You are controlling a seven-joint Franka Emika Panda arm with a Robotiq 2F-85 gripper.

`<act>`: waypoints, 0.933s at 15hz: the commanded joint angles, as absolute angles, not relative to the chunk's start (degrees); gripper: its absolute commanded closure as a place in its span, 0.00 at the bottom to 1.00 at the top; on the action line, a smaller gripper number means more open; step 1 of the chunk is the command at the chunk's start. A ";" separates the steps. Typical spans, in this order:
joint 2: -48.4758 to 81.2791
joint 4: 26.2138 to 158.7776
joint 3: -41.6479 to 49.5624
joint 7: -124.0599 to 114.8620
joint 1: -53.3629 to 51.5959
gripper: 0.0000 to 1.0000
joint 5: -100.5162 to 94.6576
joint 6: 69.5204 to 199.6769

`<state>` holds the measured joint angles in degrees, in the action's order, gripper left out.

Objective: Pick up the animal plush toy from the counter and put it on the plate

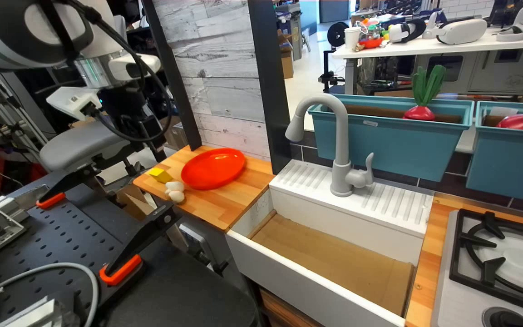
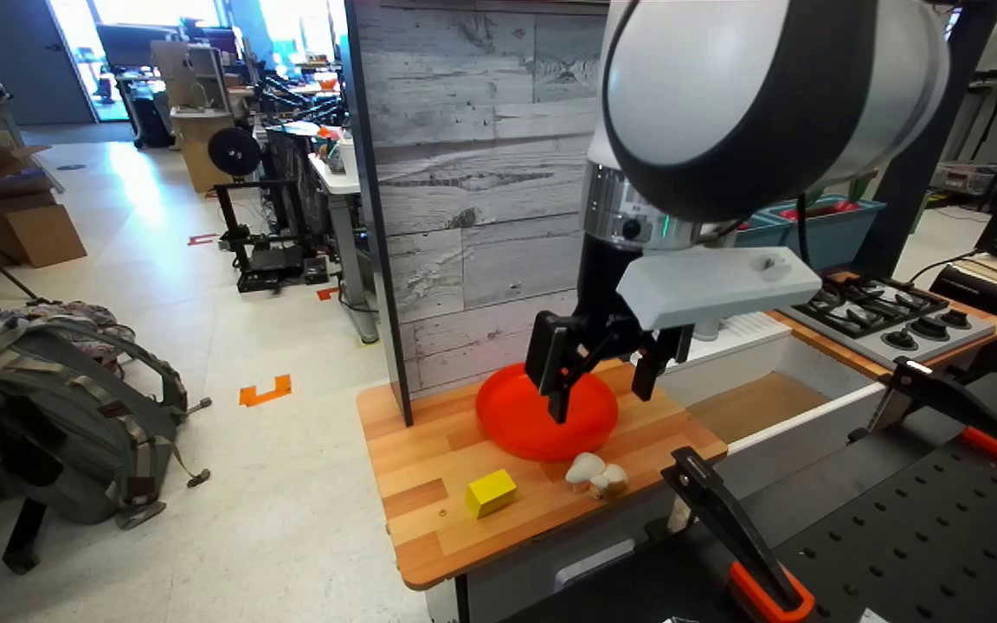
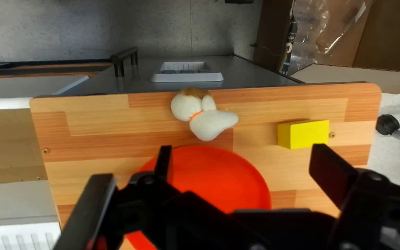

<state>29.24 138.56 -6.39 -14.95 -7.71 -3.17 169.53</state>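
Plush toy [image 3: 208, 126]: white little guy with a tan-brown patch and a bit of orange, lying on the counter [image 1: 232, 206] pretty much right at its edge, just beside the plate
Plate [image 1: 214, 168]: glossy red-orange, flat on the wood, partly blocked by the claw in an exterior view
Claw [image 2: 600, 402]: fingers [image 2: 557, 407] spread nice and wide, hanging above the counter, tips down
Yellow block [image 3: 309, 133]: also on the counter, near the toy, on the side away from the sink
Sink [image 1: 316, 274]: white, cardboard [image 1: 334, 265] lying in the bottom
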 commanded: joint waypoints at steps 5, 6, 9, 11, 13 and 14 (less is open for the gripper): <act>41.96 130.42 -5.86 -11.36 -7.92 0.00 2.15 173.60; 43.01 129.51 -5.77 -11.26 -7.95 0.00 2.36 173.26; 45.98 127.01 -5.14 -11.08 -8.34 0.00 2.84 173.14; 47.80 125.45 -4.44 -11.34 -8.90 0.00 2.83 172.59; 49.46 124.02 -3.93 -11.53 -9.28 0.00 2.81 172.05; 50.21 123.37 -3.59 -11.61 -9.59 0.00 2.74 171.98</act>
